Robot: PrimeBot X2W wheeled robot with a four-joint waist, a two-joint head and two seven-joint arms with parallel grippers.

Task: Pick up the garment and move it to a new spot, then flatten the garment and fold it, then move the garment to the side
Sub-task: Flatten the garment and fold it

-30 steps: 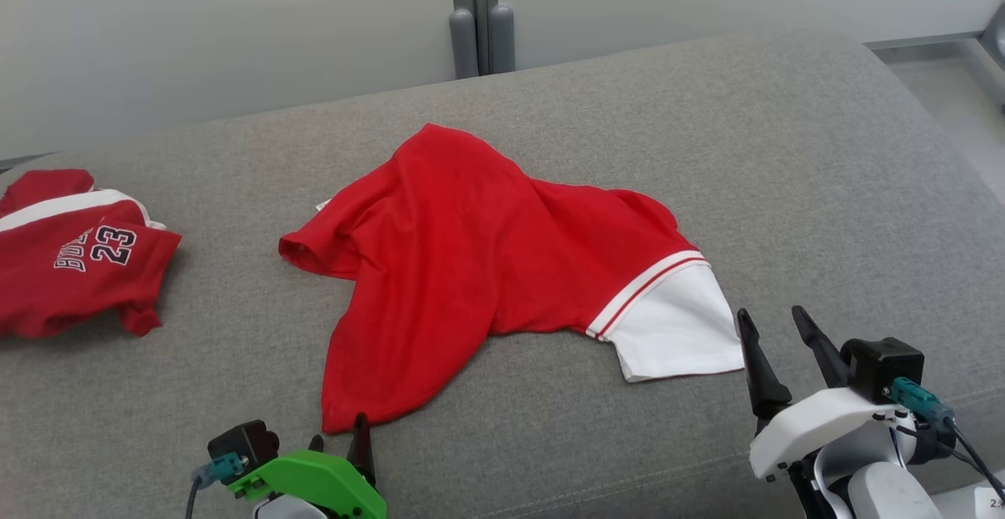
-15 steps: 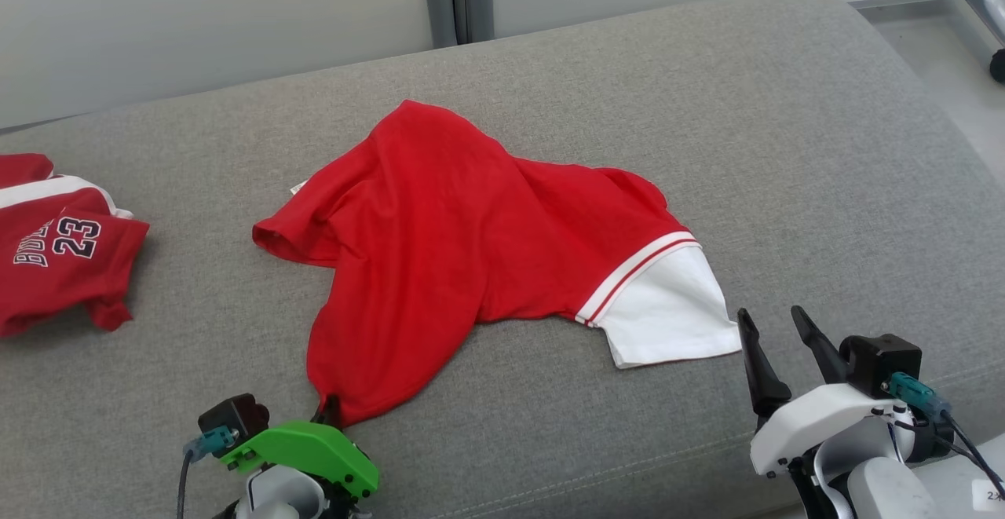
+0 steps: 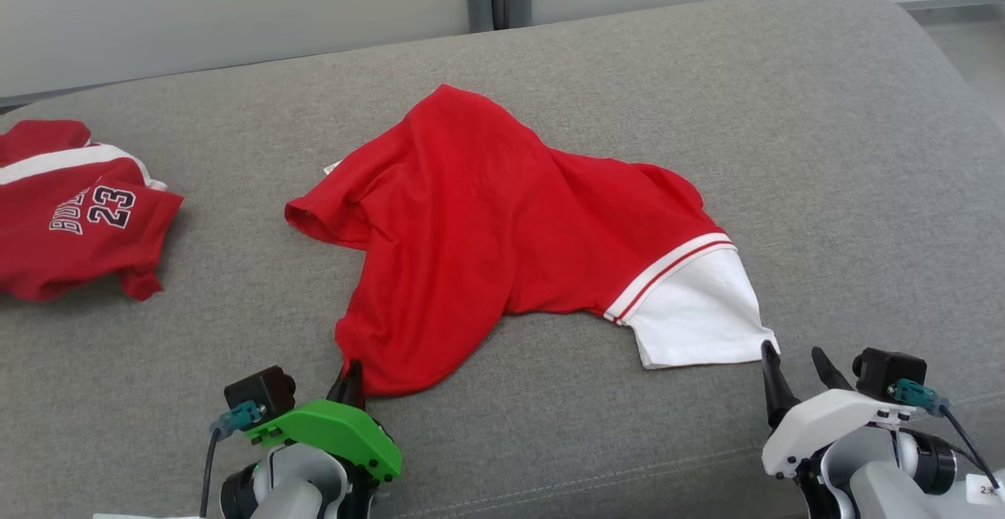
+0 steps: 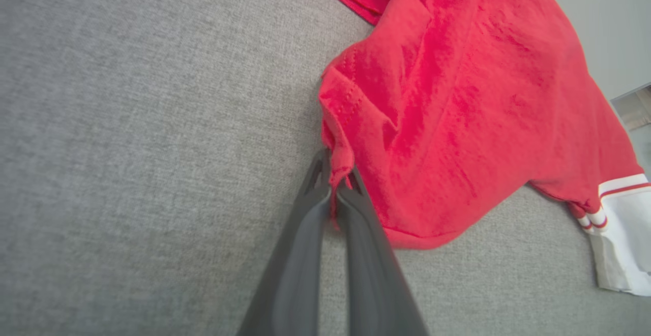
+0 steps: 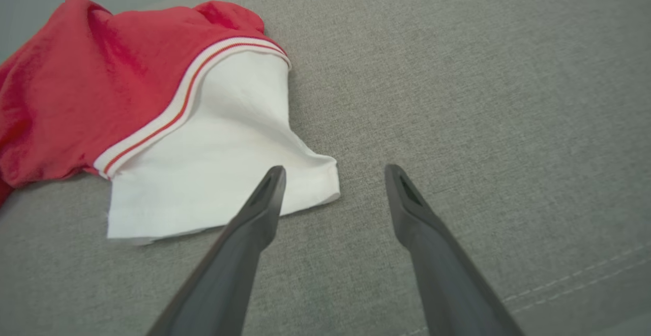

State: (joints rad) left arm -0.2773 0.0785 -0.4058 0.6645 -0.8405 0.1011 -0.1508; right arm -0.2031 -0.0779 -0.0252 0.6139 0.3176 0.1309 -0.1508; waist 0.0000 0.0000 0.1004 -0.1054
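At the far left a numbered jersey [image 3: 78, 213] lay bunched near the edge of the grey cushion [image 3: 785, 111], well apart from my work. Next came my left gripper [image 3: 349, 375], pinched fully shut on the near bottom corner of the red shirt [image 3: 502, 228]; from the wrist I could see the hem [image 4: 338, 165] bunched up between the two dark fingers. The shirt itself sprawled rumpled across the middle of the cushion, one red sleeve out to the left and its white sleeve [image 3: 699, 315] pointing toward my right side. My right gripper [image 3: 791, 354] stood wide open and held nothing, its fingers straddling the sleeve's outer corner [image 5: 325, 178]; whether one finger touched the cloth I could not tell from that angle. I judged the task barely begun: one corner was gripped, but the shirt rested on the cushion, so the lift, the move to a new spot, the flattening, the fold and the final shift aside were all left to do. As for anything holding things, the cushion alone bore both garments.
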